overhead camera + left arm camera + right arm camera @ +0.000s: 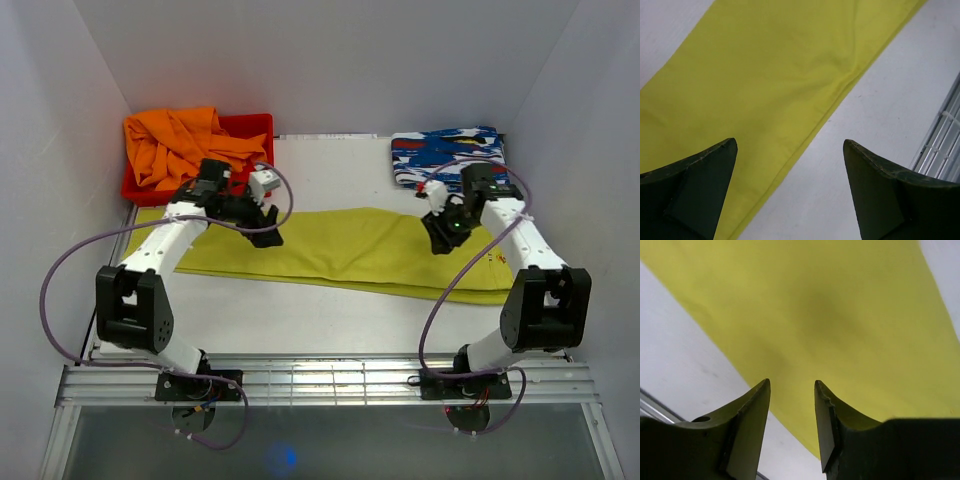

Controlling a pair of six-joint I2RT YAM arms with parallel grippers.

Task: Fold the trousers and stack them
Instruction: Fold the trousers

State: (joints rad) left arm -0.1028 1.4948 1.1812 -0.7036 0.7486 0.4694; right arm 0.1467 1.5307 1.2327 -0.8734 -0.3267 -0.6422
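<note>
The yellow-green trousers (350,250) lie flat in a long band across the white table, from left edge to right edge. Their waistband does not show. My left gripper (268,228) hovers over the band's left part, jaws wide apart with nothing between them; the wrist view has the cloth (765,85) and its near hem under the gripper (790,145). My right gripper (440,238) hangs over the right part of the trousers (840,315), jaws partly open and holding nothing (792,385).
An orange garment (175,145) fills a red bin (255,125) at the back left. A blue, white and red patterned cloth (445,152) lies folded at the back right. White walls close in both sides. A metal rail (330,380) runs along the near table edge.
</note>
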